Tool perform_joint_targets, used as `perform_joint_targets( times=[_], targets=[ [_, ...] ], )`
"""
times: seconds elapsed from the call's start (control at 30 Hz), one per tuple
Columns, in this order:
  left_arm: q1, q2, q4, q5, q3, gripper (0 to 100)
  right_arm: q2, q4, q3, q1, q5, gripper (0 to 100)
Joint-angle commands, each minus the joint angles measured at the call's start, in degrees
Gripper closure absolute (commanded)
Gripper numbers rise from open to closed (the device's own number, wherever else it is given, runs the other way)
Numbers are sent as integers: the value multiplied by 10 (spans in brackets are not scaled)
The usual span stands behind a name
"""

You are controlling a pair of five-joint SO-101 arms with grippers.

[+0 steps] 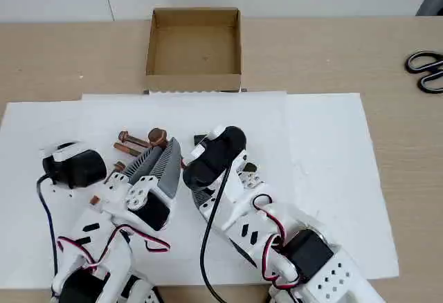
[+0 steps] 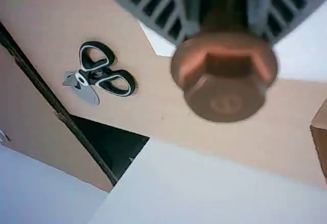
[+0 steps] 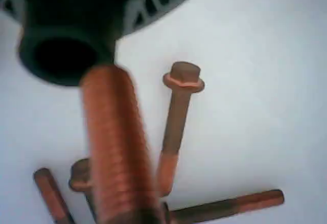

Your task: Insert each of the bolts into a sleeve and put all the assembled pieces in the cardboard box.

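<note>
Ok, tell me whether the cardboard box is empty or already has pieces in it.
Empty. In the high view the floor of the cardboard box is bare from wall to wall; nothing lies inside it.

Take the cardboard box [image 1: 194, 80] as your marker: it sits far back on the worktop [image 1: 69, 61], and a paper sheet [image 1: 325, 178] lies just in front of it. Scissors [image 1: 425, 72] lie well to the box's right. In front of the box's left corner, loose bolts [image 1: 130, 144] lie on the sheet. Also there, the left end effector [image 1: 165, 147] clamps a bolt [image 1: 158, 137] (head toward the box). The right end effector [image 3: 76, 4], in front of the box's middle, grips a sleeve [image 3: 59, 55].
</note>
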Motion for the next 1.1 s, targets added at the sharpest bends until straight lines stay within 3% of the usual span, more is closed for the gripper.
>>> perform_joint_targets(
  times=[0.0,0.6,0.8,1.07],
  targets=[
    [4,-5,-5,2,-2,995,-7,-14,-4,-4,9,995],
    [7,-5,16,0,15,995,-11,-27,-4,-35,9,995],
    [82,-7,89,-38,13,995,-12,-65,-4,-35,62,995],
    [105,-5,171,-77,12,995,-12,-116,-5,-35,88,995]
  ],
)
